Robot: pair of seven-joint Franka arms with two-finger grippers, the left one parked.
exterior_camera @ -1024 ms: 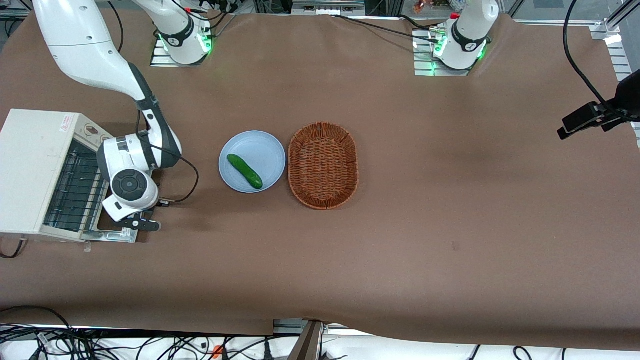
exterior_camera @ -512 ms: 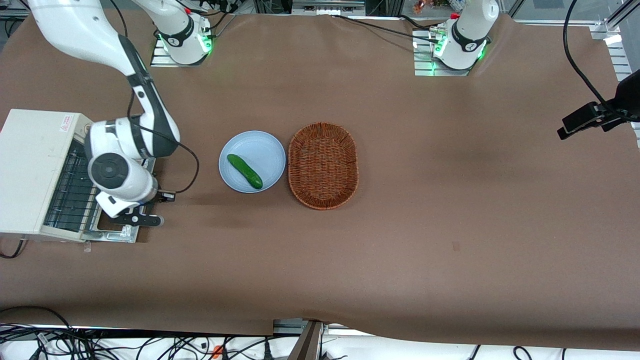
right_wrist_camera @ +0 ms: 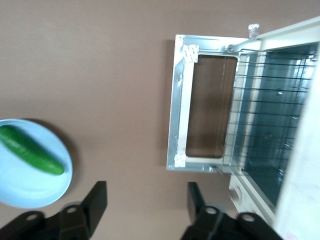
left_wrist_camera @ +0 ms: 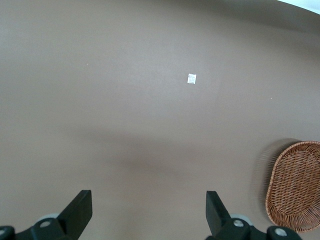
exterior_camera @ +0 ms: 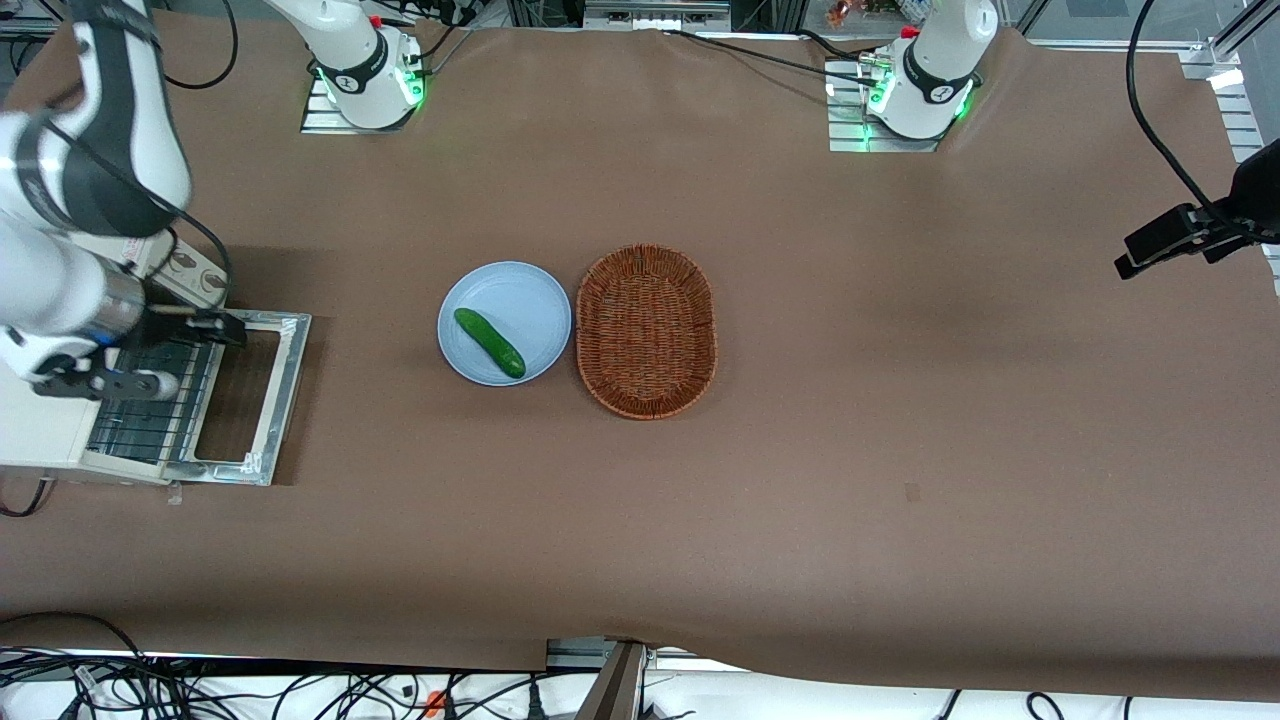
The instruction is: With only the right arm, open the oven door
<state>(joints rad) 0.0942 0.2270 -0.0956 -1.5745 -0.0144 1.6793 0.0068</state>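
Front view: oven door (exterior_camera: 270, 395) lies open, empty tool (exterior_camera: 105, 385) above toaster oven (exterior_camera: 45, 330)

The right arm (exterior_camera: 70, 180) is raised at its end of the table, its gripper (right_wrist_camera: 145, 207) empty, jaws spread.

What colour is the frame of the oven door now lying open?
Silver metal, on the oven door; clearest in the right wrist view. The open claw hangs above the table, clear of it.
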